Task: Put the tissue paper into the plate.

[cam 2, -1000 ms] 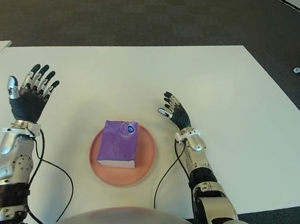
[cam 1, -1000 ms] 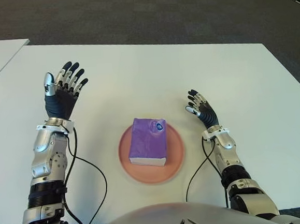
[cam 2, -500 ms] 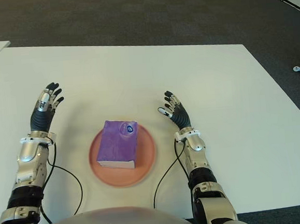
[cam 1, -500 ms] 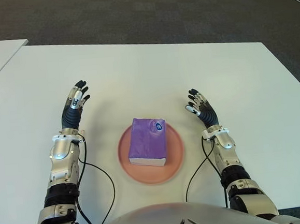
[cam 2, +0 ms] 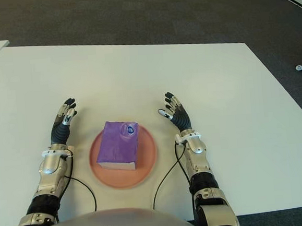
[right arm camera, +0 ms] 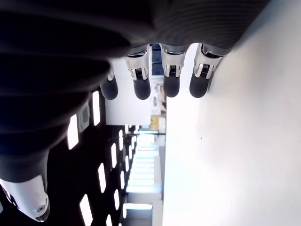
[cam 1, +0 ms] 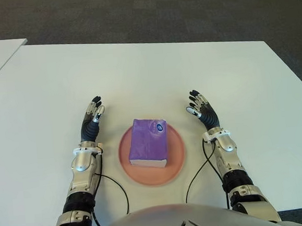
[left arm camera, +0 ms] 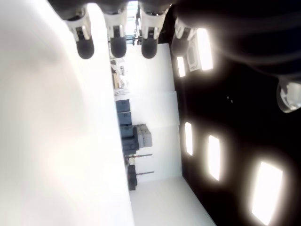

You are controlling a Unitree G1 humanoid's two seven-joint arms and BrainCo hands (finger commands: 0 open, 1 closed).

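In the left eye view you can see the purple tissue paper pack lying flat inside the pink plate, which sits on the white table near the robot's body, so by the look of it the placing is done. Your left hand shows just left of the plate and your right hand just right of it, both apart from the pack and the plate, fingers stretched out and holding nothing. The right eye view tells you the same: the pack sits within the plate's rim, slightly left of its centre, with no edge hanging over as far as you can tell, and both hands flank it with a gap of bare table between. In the left wrist view you see only that hand's fingertips extended straight over the white surface, nothing between them. The right wrist view likewise shows its fingertips straight and empty beside the table. Judging from all this, nothing is left for you but to keep the hands clear of the plate.
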